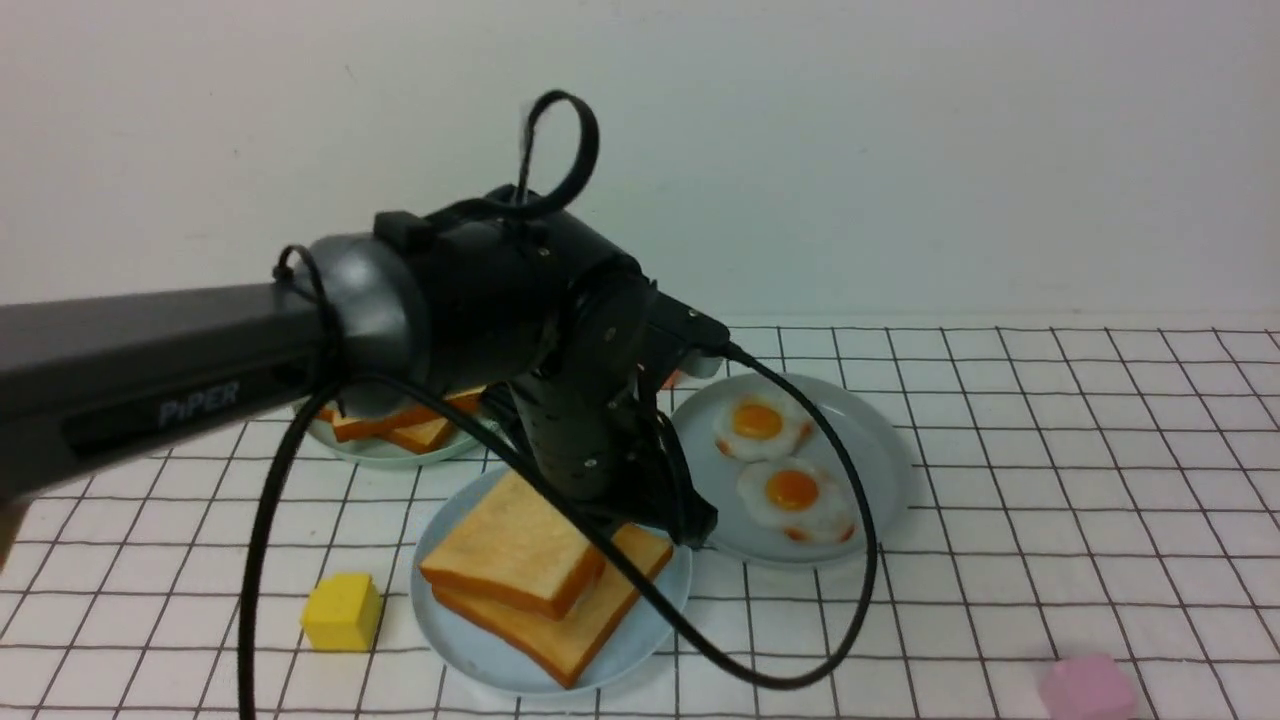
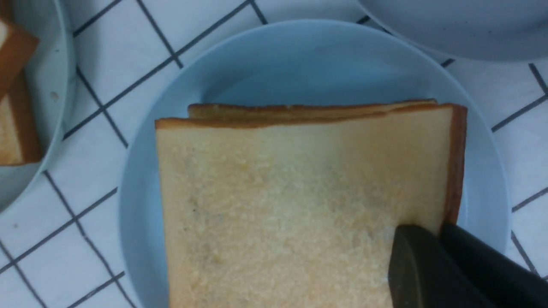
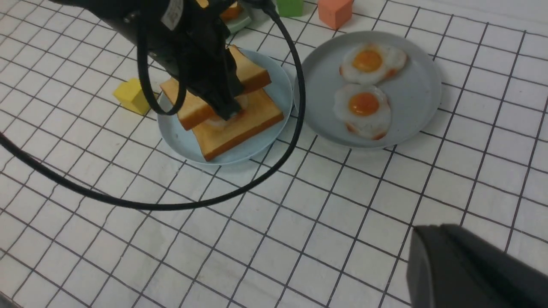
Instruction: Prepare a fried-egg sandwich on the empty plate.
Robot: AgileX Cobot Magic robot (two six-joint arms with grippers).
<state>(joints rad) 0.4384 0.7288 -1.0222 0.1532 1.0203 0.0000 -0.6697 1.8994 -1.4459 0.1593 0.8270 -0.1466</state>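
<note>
Smooth matt plastic plate (image 2: 141,205), grainy matt toast (image 2: 278,205), smooth fried eggs (image 3: 364,105), matt cloth table cover (image 3: 299,239)

Left arm (image 1: 130,385): stretched out level toward the sky-blue plate (image 1: 470,650), with the wrist (image 1: 560,310) bent downward above it.
Left gripper (image 2: 441,231): pointing down over the plate's far right part, jaws closed together.
Right gripper (image 3: 445,239): held high, well apart from the plate on its right, jaws together.

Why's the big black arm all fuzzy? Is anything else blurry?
Front view: the left arm sits too near the lens, so it blurs, while the eggs look fairly sharp. Left wrist view: the top toast slice fills the frame's lower middle, soft. Right wrist view: the right gripper is a dark smear; the grid cloth is crisp.
</note>
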